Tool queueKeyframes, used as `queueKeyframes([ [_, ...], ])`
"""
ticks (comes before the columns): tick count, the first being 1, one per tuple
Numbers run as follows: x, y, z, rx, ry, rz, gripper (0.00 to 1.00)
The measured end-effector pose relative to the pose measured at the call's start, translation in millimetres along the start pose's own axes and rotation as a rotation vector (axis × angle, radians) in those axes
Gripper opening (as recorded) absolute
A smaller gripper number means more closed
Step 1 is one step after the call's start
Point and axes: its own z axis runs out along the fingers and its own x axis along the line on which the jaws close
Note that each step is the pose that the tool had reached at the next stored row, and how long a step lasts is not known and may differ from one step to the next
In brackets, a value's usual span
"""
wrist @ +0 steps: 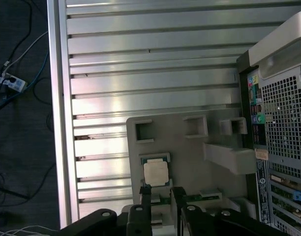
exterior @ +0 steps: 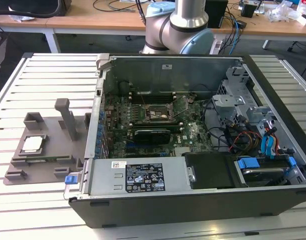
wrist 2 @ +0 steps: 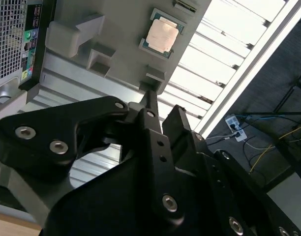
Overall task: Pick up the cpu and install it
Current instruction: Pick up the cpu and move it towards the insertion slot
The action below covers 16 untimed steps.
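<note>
1. At the exterior view's left, the cpu (exterior: 32, 144) is lying flat with its metal top up in a recess of the grey fixture (exterior: 50, 147). The fixture is resting on the slatted bench (exterior: 48, 70). The recess walls are enclosing the chip's edges, probably to keep it square and in a known place for pick-up.
2. In the first wrist view, the gripper (wrist: 161, 197) is hanging over that fixture with its fingers parted and nothing between them. The cpu (wrist: 155, 173) is sitting just beyond the fingertips and is not grasped. The gap between the fingers looks much narrower than the chip's width, which suggests they have yet to open wide enough to take it by two opposite edges.
3. At the centre of the exterior view, the computer case (exterior: 193, 200) is lying on its side on the bench with the cover off. This is leaving the motherboard facing up for access from above.
4. In the upper middle of the case, the socket (exterior: 157, 114) is standing uncovered and looks unoccupied. It is well apart from the cpu.
5. At the top centre, the arm (exterior: 180, 25) is standing behind the case.
6. At the exterior view's right, the drive cage (exterior: 233, 95) and the blue cables (exterior: 268, 145) are sitting clear of the socket.
</note>
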Motion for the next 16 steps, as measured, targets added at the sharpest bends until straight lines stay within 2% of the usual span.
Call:
queueKeyframes([
  [4,0.3,0.0,0.0,0.0,0.0,0.0,0.55],
  [6,0.4,0.0,0.0,0.0,0.0,0.0,0.55],
  [8,0.4,-0.1,1.0,0.0131,-0.0011,0.0,0.55],
  [16,0.6,-0.4,8.5,0.0141,-0.0011,0.0,0.55],
])
